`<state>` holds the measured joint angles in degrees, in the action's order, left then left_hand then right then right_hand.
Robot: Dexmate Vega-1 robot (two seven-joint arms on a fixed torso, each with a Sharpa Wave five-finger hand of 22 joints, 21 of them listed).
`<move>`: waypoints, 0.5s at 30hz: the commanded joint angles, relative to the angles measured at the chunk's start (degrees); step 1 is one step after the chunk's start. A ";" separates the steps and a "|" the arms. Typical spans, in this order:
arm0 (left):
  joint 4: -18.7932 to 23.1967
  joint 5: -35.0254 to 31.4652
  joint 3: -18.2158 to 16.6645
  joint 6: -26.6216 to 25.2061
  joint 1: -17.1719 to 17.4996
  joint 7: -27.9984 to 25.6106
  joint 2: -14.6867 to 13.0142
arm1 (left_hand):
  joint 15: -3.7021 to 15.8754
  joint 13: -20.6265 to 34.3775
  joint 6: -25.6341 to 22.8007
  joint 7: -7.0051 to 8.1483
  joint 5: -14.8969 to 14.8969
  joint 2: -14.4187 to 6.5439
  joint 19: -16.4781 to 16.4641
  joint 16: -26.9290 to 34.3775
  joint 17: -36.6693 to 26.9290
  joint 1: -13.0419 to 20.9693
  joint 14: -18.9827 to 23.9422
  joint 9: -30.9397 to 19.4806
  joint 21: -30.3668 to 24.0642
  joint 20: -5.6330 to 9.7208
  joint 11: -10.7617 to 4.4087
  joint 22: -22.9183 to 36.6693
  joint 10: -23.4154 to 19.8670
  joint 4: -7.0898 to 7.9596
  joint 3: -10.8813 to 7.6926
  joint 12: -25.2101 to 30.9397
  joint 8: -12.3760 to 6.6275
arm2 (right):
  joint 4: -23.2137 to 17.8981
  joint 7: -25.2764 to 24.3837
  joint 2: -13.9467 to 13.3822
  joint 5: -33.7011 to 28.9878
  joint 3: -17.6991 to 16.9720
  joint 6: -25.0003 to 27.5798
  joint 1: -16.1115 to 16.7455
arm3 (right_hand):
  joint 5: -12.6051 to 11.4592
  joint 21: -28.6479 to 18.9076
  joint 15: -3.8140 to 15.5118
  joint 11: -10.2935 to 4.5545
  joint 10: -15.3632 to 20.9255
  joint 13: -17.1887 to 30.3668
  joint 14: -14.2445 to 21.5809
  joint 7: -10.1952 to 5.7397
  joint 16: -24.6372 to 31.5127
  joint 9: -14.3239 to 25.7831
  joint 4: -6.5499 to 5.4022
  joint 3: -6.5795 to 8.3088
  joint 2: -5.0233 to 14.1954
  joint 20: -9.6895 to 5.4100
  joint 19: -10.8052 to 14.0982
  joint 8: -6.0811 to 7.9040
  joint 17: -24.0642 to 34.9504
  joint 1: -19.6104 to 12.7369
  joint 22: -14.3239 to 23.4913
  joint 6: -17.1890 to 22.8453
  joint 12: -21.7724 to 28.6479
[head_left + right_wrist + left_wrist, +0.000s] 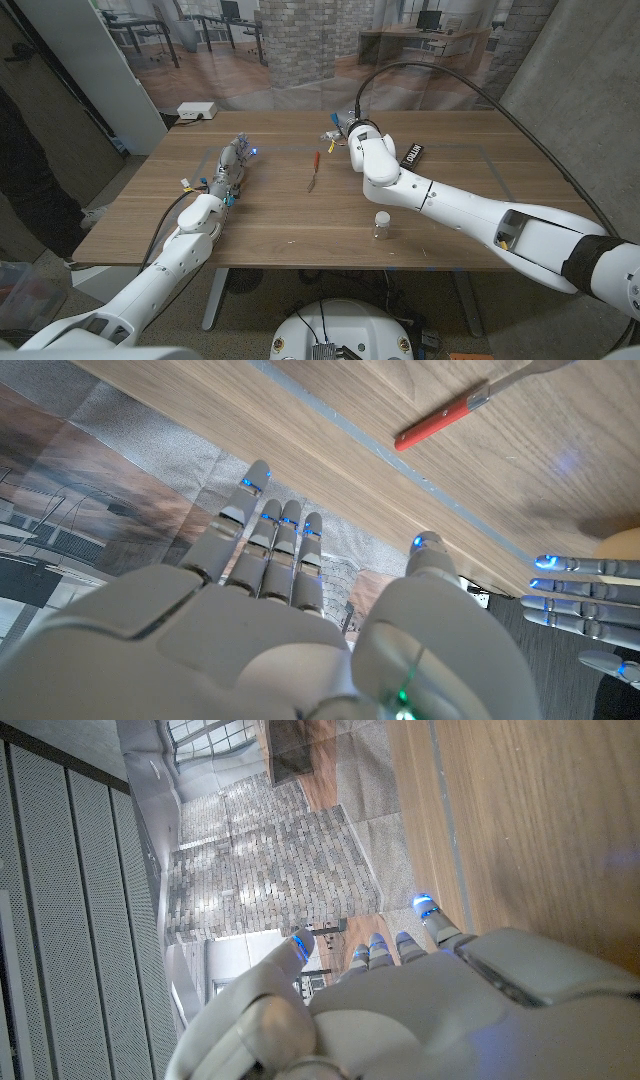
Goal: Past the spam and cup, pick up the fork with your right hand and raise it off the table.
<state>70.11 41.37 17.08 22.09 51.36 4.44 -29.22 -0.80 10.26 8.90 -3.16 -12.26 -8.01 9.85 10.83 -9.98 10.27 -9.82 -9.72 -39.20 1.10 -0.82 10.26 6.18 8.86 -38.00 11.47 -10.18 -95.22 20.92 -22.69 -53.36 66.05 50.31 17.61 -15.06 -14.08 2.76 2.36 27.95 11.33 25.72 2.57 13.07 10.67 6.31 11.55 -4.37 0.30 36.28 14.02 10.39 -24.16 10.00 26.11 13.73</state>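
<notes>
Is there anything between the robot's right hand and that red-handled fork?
No. In the head view, only bare table separates the right hand from the fork.

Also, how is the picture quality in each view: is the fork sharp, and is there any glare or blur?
Head view: even light, and the fork is small but sharp, with its red handle clear. Right wrist view: the fork is sharp, the right hand up close is slightly soft, and blue lights glow on the fingertips. Left wrist view: the left hand is near and blurred, and the table shows a soft sheen.

Two glossy white arms with rounded shells — grey-metal hands, left hand [233,165] and right hand [345,133], fingertips lit blue; thick black cable [440,72] loops over the right arm.
</notes>
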 commanded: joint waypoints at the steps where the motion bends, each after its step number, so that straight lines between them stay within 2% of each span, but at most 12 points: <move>1: -0.78 0.18 -0.03 0.01 -0.30 0.33 0.12 | -0.12 0.23 0.34 -0.32 -0.03 -2.28 4.56 -0.09 -0.11 -0.40 -0.27 -0.16 0.19 -0.18 0.23 0.30 0.16 0.02 -0.53 -0.03 -0.11 | 2.14 0.52 1.04 0.40 1.18 0.17 -0.82 | -0.37 0.29 0.01 0.01 0.12 0.09 -0.11 -0.15 -0.22 0.06 0.10 -0.06 0.01 0.19 -0.26 -0.16 0.18 -0.66 0.32 0.42 -0.20; 15: -2.43 0.31 0.21 -0.16 -1.32 1.08 0.52 | -0.10 0.23 0.36 -0.28 -0.02 -2.26 4.59 -0.10 -0.11 -0.46 -0.29 -0.16 0.29 -0.28 0.27 0.31 0.17 0.01 -0.56 -0.03 -0.11 | 4.63 -0.93 2.04 2.05 2.04 -0.27 -1.28 | -0.77 0.41 0.04 -0.02 0.85 0.14 0.39 -0.24 -0.37 0.09 0.05 -0.34 -0.04 0.18 0.06 -0.22 0.24 -0.84 0.33 1.05 -0.30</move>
<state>68.74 41.60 17.06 22.10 50.71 5.05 -28.97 -0.80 10.26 8.90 -3.16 -12.26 -8.01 9.85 10.83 -9.98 10.28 -9.83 -9.72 -38.98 1.10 -0.82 10.26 6.18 8.69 -38.17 11.47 -10.18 -92.34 20.85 -21.32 -52.38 67.33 50.35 16.80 -15.48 -13.74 2.76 2.36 28.57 11.32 25.71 2.35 13.07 10.67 6.31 11.55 -4.38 0.31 36.28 14.02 10.55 -24.18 10.00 26.73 13.74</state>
